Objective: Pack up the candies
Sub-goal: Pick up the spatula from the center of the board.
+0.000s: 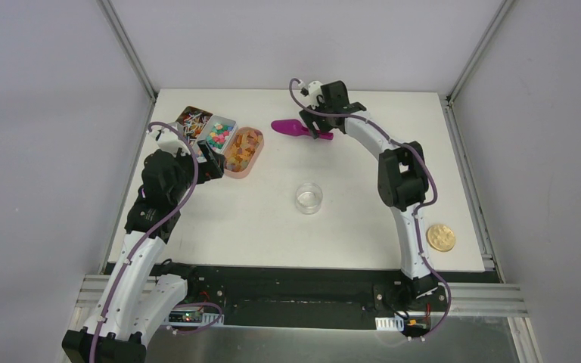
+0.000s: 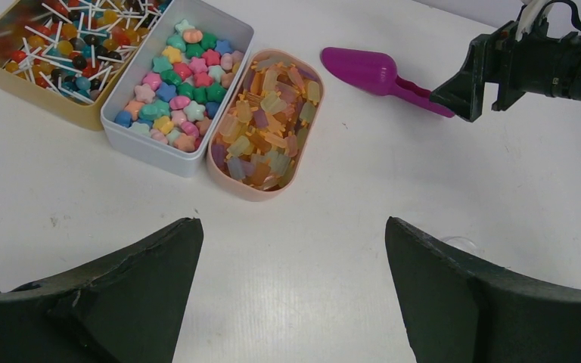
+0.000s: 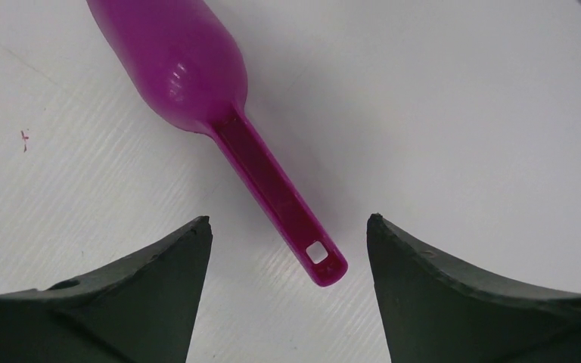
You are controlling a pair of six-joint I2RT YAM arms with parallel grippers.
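Top external view shows the white counter (image 1: pixel 363 174) with three trays set side by side at its far left corner. The candies (image 2: pixel 266 125) all lie in these trays. Orange-amber pieces fill the oval pink tray (image 2: pixel 261 195), the one nearest the middle of the counter. Pink, green, blue and yellow pieces, many of them star-shaped, fill the white tray (image 2: pixel 147 151), which touches the pink one. Past it stands the yellow tray (image 2: pixel 34 94), which holds lollipops (image 2: pixel 68 45) on white sticks.

The left pincer (image 2: pixel 289 227) hovers just to the left of the pink tray. Its fingers are spread wide and nothing sits between them.

The right pincer (image 3: pixel 287 223) is at the far middle of the counter, over the magenta scoop (image 3: pixel 174 60). The scoop lies on the counter with its bowl pointing toward the trays. In the right wrist view this pincer is spread too. The end of the scoop's handle lies between the two fingers and touches neither.

A round clear jar (image 1: pixel 309 197) stands upright and uncovered near the middle of the counter, well apart from both pincers and from the trays. Its gold lid (image 1: pixel 440 237) lies flat near the counter's right near corner, just beside the right arm.
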